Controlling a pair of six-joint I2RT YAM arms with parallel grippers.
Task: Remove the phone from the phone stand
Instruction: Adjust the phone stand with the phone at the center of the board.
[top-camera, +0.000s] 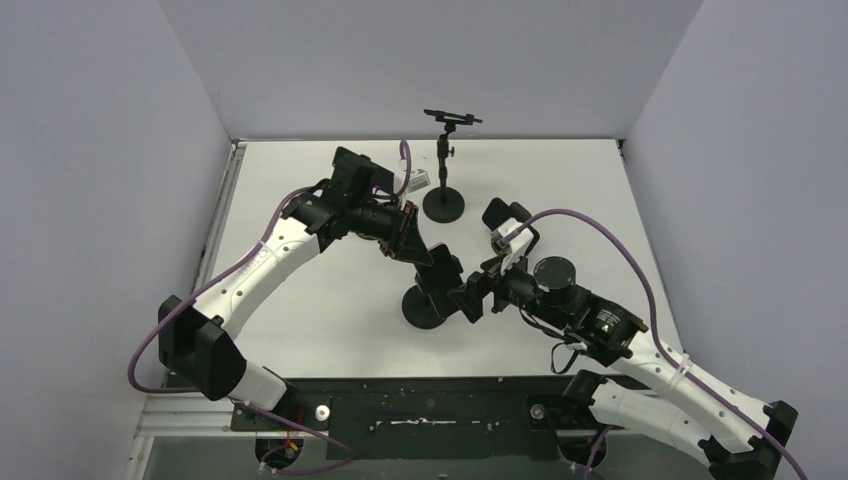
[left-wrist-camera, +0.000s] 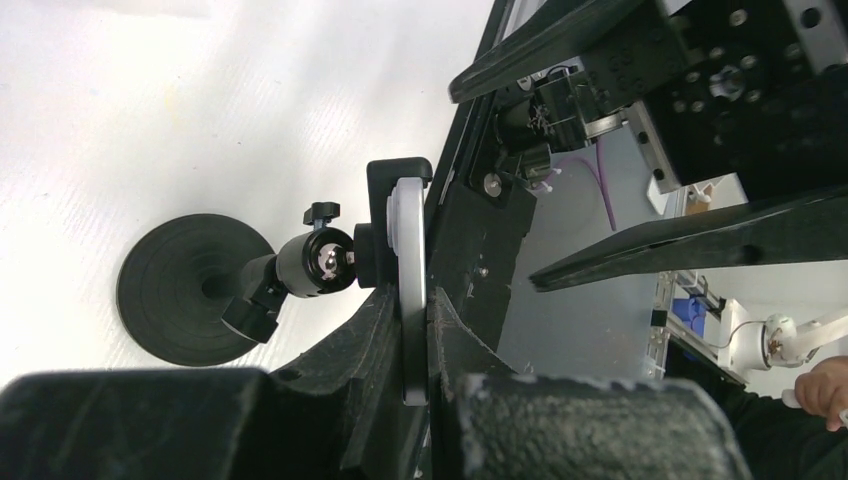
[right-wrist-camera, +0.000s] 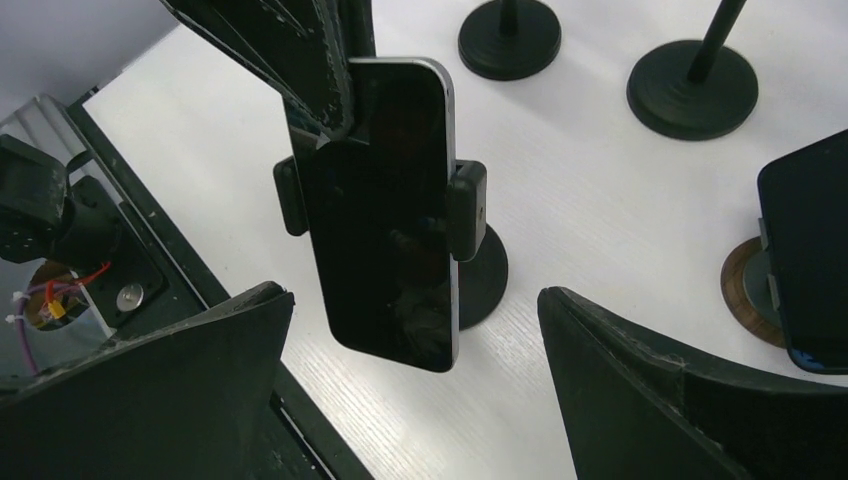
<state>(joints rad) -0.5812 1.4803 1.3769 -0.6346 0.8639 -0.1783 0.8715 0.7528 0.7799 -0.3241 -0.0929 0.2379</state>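
The phone (right-wrist-camera: 385, 210) sits upright in the phone stand (right-wrist-camera: 467, 212), clamped at both edges, mid-surface (right-wrist-camera: 600, 240); left claw (left-wrist-camera: 412, 312) pinches its top edge, prob. to pull it free; right claw (right-wrist-camera: 415, 295) gapes wide facing the screen, touching nothing, likely ready to steady things.

A glossy black phone (right-wrist-camera: 385, 210), rimmed in silver, sits in a matte black phone stand (right-wrist-camera: 467, 212) on a white desk (right-wrist-camera: 600, 200) faintly streaked with grain. The left arm (top-camera: 255, 268) and right arm (top-camera: 690, 390) wear white shells with black joints, and purple cables (top-camera: 620, 250) run along both. The left gripper (top-camera: 440, 268) and right gripper (top-camera: 472, 298) are black. A second phone (right-wrist-camera: 805, 260) shows a blue edge above a brown disc (right-wrist-camera: 742, 285). A spare stand (top-camera: 443, 205) is black; the walls (top-camera: 100, 150) are pale lilac-grey.
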